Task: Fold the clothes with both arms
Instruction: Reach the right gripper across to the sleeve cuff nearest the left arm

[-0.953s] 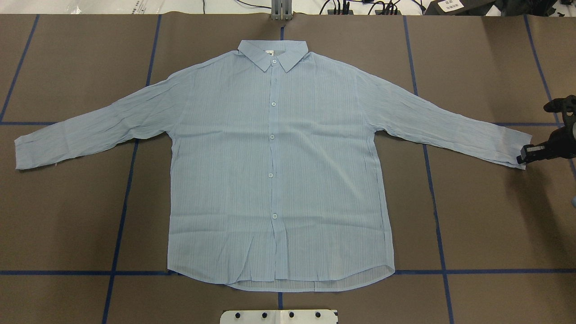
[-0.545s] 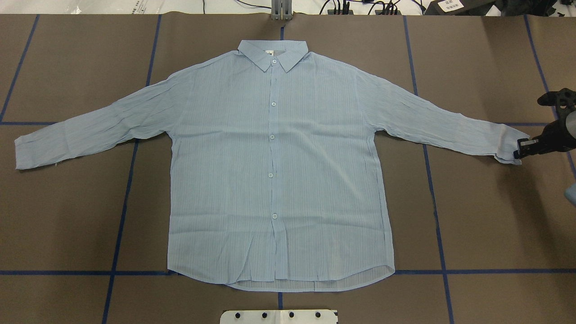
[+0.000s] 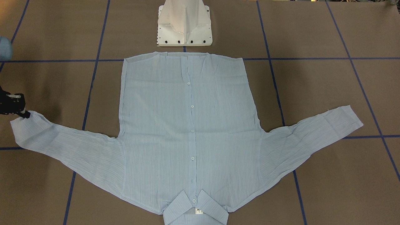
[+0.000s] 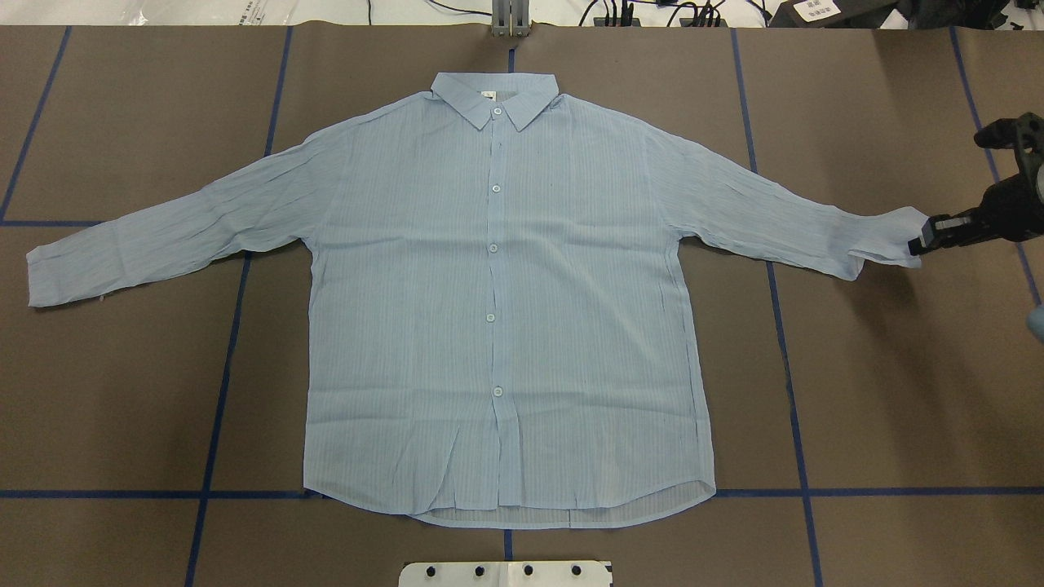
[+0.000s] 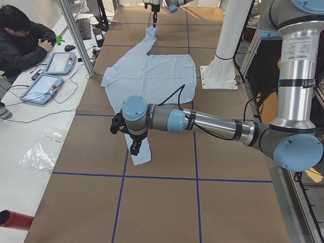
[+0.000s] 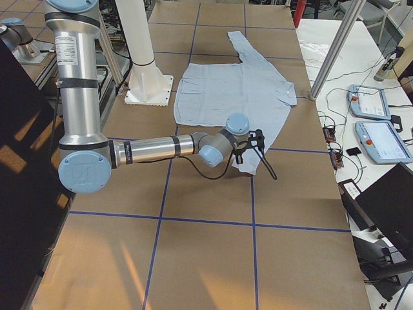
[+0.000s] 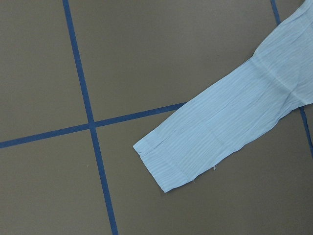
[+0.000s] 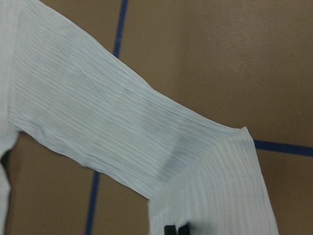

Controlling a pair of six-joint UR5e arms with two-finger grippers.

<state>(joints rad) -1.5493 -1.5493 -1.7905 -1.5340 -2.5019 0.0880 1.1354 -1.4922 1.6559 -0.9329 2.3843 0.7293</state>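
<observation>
The right end effector (image 4: 920, 243) is clenched on a cuff of the shirt (image 4: 489, 326), so the sleeve fold looks begun; the next move likely carries that cuff toward the shirt's middle. The left end effector (image 5: 134, 148) is released.

A table (image 4: 897, 391) covered in brown paper is shown, marked into large rectangles by blue tape lines (image 4: 216, 391). A light-blue buttoned shirt (image 4: 497, 326) is spread on it, front up, its collar (image 4: 493, 94) pointed away from the white pedestal base (image 3: 184, 25). 1 sleeve (image 4: 122, 253) lies flat; the other sleeve's cuff (image 4: 885, 236) is raised off the surface.
</observation>
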